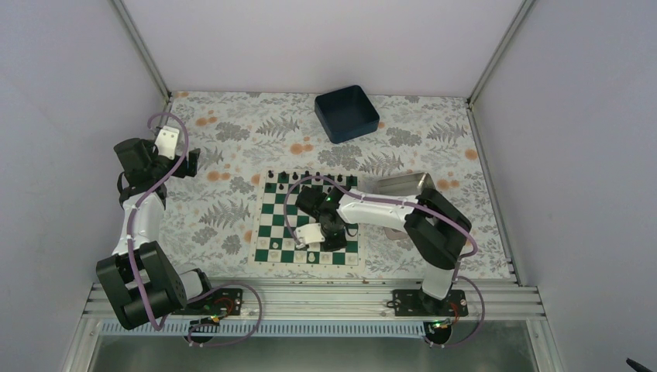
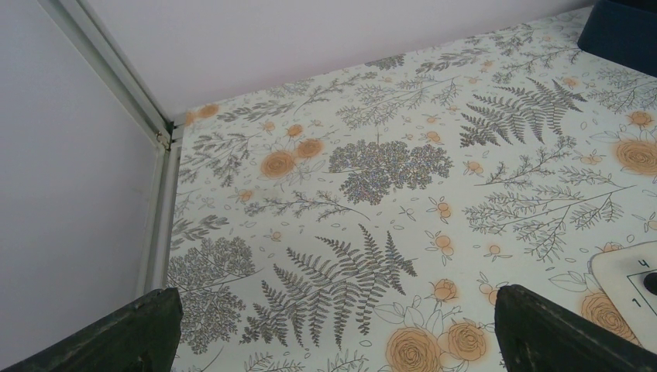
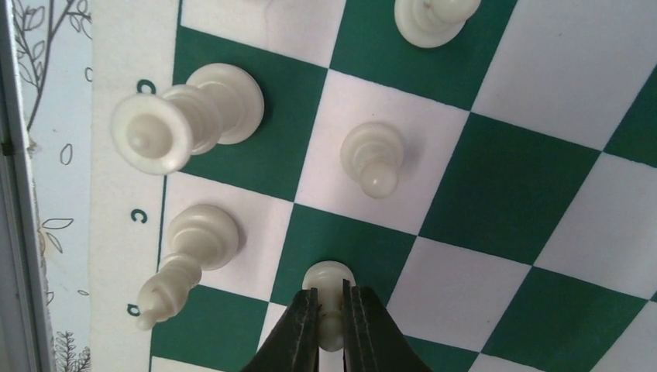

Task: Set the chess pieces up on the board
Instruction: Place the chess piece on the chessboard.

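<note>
**Pawn (image 3: 328,280) clamped in right gripper (image 3: 331,301) over board (image 3: 496,178)**

The right gripper is closed on a white pawn, its two dark fingers pressed against the pawn's sides just below the round head. The pawn is over a green square in the second row from the lettered cream border, on the board's near side. Whether its base touches the square cannot be told.

Other white pieces stand close by. A second pawn (image 3: 374,157) is on the white square next along the same row. A tall piece (image 3: 186,116) is on a green square in the border row, and a bishop (image 3: 190,256) is on the white square beside it. Another pawn (image 3: 435,17) shows at the top edge of the wrist view.

From above, the right arm reaches across the board's near half. Black pieces (image 1: 310,177) line the far row. A tray (image 1: 403,184) lies just off the far right corner, partly behind the arm, and a bin (image 1: 346,113) sits farther back.

The left gripper (image 2: 337,298) hangs well left of the board over the flowered cloth (image 2: 372,167). Its jaws are wide apart with nothing between them.
</note>
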Controlling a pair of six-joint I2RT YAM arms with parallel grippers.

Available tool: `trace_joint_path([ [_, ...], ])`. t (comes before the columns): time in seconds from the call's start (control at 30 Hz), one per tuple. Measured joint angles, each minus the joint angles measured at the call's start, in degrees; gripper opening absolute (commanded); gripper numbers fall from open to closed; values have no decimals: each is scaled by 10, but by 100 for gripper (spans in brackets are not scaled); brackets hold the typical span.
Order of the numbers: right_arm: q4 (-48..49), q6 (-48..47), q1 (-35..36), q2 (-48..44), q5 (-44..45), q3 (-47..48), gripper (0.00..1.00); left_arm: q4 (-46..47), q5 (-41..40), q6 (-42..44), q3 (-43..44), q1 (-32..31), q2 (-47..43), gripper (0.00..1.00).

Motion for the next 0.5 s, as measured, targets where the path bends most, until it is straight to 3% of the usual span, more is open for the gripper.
trace_joint_path([
  [0.17, 0, -2, 0, 4, 0, 2, 16, 0, 0, 0, 0, 0, 0, 100],
  [0.33, 4, -2, 0, 8, 1, 2, 34, 0, 0, 0, 0, 0, 0, 100],
  [0.5, 1, 1, -4, 5, 13, 5, 39, 0, 0, 0, 0, 0, 0, 100],
])
